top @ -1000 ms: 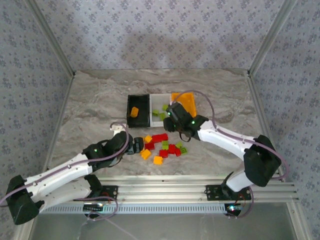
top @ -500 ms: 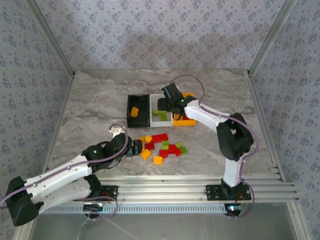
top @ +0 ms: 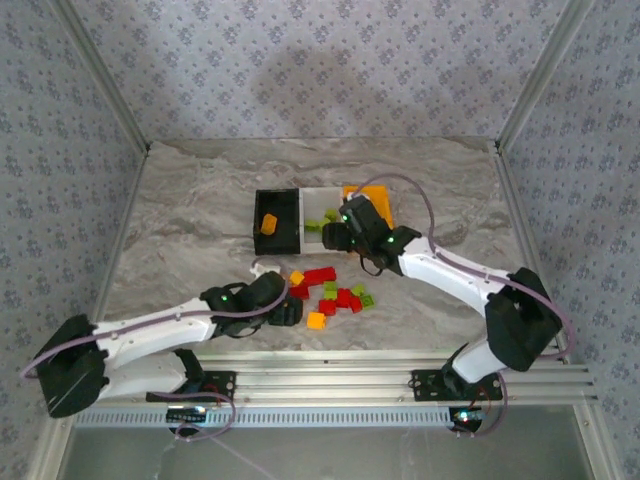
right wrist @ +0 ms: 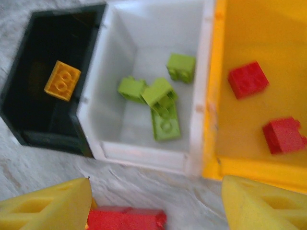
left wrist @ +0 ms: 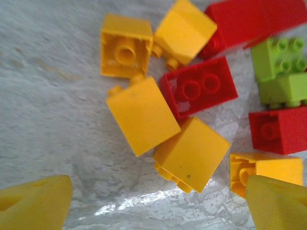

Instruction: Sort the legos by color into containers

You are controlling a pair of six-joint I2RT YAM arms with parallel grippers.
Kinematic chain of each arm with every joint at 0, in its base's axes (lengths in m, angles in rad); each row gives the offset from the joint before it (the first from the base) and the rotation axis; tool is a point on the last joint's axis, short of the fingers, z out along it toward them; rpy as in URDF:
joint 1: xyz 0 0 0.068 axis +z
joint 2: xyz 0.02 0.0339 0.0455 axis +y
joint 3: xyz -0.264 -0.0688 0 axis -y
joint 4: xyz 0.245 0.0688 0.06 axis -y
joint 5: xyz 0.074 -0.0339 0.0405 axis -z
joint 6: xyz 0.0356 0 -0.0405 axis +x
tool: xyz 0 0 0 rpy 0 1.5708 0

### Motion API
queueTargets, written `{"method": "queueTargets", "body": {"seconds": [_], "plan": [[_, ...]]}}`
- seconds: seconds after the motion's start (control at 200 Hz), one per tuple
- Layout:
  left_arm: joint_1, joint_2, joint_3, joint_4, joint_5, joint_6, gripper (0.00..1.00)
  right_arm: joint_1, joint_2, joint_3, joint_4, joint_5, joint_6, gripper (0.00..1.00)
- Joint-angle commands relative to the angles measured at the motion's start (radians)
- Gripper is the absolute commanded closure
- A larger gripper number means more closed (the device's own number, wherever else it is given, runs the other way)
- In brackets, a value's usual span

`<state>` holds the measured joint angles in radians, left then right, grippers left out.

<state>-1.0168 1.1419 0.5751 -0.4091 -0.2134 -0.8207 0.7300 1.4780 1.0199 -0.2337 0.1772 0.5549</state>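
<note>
The three containers sit joined in a row past the middle of the desk [top: 180,210]: the black bin [top: 258,215] at the 9 o'clock end, the white bin [top: 318,193] in the middle, the orange-yellow bin [top: 378,196] at the 3 o'clock end. The loose legos [top: 325,290] lie in a small heap on the marbled top, at 6 o'clock from the white bin.

The left arm [top: 150,325] reaches in from 8 o'clock, with its jaws low over the near-left edge of the heap. Seen from its wrist, its fingertips [left wrist: 33,203] stand wide apart with nothing between them. Just ahead lie several orange-yellow bricks [left wrist: 142,115], red bricks [left wrist: 199,91] and a green pair [left wrist: 280,72] at 3 o'clock.

The right arm [top: 450,275] comes in from 4 o'clock, its jaws above the near rim of the white bin. They are apart too and hold nothing. Its wrist camera looks into the row: one orange brick [right wrist: 62,80] in the black bin, four green bricks [right wrist: 160,96] in the white bin, two red ones [right wrist: 247,79] in the orange-yellow bin. A long red brick [right wrist: 125,219] lies on the desk at 6 o'clock, beside the left-hand fingertip.
</note>
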Motion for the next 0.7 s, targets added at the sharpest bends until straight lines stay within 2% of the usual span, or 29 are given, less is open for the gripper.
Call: {"method": "queueTargets", "body": {"seconds": [0.0,0.1,0.36,0.47,0.625,0.695], "plan": [[-0.028,0.063,0.038,0.053,0.026,0.006,0.06,0.0,-0.078,-0.069,0.02,0.038,0.036,0.26],[-0.039,0.119,0.038,0.08,0.029,0.007,0.07,-0.003,-0.134,-0.109,0.02,0.048,0.041,0.26],[-0.048,0.252,0.058,0.097,-0.011,0.025,0.22,-0.015,-0.205,-0.163,0.021,0.054,0.048,0.25],[-0.048,0.266,0.051,0.108,-0.06,0.036,0.26,-0.015,-0.211,-0.172,0.023,0.053,0.05,0.25],[-0.048,0.246,0.026,0.149,-0.121,0.068,0.27,-0.016,-0.217,-0.178,0.025,0.05,0.05,0.25],[-0.047,0.231,0.018,0.151,-0.152,0.076,0.36,-0.015,-0.217,-0.18,0.028,0.048,0.051,0.25]]}}
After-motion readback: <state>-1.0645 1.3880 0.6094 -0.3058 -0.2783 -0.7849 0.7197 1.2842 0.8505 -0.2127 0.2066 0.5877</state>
